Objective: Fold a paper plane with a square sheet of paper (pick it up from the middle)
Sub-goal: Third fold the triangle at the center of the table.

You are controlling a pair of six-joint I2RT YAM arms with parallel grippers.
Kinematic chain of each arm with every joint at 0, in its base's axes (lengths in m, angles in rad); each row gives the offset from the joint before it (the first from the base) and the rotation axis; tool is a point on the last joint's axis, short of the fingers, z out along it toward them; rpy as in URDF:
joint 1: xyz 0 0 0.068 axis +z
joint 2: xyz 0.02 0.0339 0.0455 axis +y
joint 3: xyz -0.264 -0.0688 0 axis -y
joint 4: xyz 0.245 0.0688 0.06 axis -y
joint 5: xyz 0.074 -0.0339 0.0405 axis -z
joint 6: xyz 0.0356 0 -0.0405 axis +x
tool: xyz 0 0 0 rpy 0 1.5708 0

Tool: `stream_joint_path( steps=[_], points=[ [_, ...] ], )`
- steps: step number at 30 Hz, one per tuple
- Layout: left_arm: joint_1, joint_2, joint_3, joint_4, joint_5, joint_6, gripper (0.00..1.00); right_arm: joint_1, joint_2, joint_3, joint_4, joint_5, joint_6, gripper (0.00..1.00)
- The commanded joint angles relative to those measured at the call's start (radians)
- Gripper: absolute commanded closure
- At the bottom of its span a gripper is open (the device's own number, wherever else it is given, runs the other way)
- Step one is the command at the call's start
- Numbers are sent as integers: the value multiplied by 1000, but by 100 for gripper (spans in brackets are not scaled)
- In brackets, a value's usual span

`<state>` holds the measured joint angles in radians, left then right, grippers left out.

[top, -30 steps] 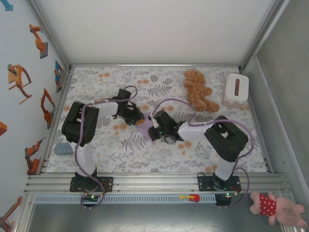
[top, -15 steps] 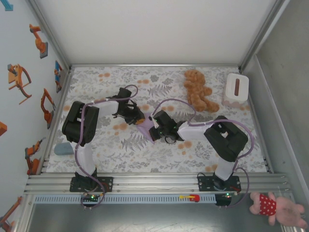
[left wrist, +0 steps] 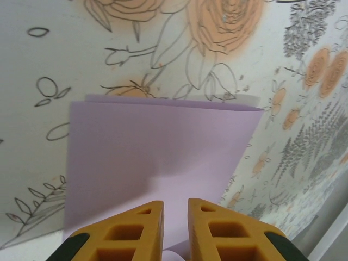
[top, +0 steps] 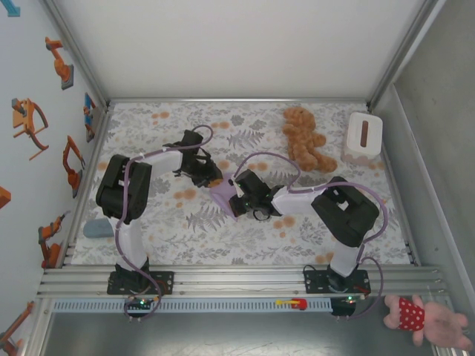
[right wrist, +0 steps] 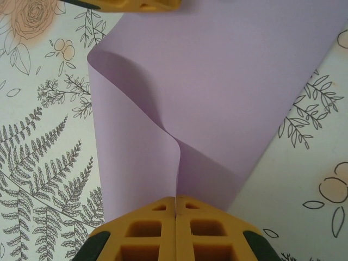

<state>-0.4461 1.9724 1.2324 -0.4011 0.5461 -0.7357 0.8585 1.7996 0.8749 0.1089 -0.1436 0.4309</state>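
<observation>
Two sets of jaws are placed at the square sheet of paper [top: 222, 194], mid-counter. The right jaws are clenched on one edge, buckling it, presumably so a fold can be started. The left jaws are nearly closed at the opposite edge, which is not gripped. The flowered counter [top: 223, 230] is enclosed by white walls, with a teddy bear [top: 304, 139] set at its far side.

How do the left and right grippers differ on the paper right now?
The right gripper has its fingers pressed together, pinching the paper. The left gripper shows a narrow gap, and it is not gripping. At the right gripper the paper buckles into a raised ridge; in front of the left gripper it lies smooth. Both have orange fingers and meet the paper from opposite sides.
</observation>
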Motion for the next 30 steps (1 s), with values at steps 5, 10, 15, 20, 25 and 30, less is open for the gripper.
stream_joint_path(
  steps=[5,10,15,20,25,30],
  points=[
    [0,49,22,-56,-24,36,83,-5,10,30,-14,7,9,100],
    [0,51,17,-64,-30,42,83,-6,14,30,-9,7,8,100],
    [0,51,14,-64,-32,43,84,-6,20,32,-14,12,8,100],
    [0,54,12,-64,-30,44,84,-6,27,36,-21,16,8,100],
    [-1,53,13,-64,-31,45,84,-7,33,38,-34,18,9,100],
    [-1,53,15,-64,-29,44,84,-6,35,38,-50,24,10,100]
  ],
)
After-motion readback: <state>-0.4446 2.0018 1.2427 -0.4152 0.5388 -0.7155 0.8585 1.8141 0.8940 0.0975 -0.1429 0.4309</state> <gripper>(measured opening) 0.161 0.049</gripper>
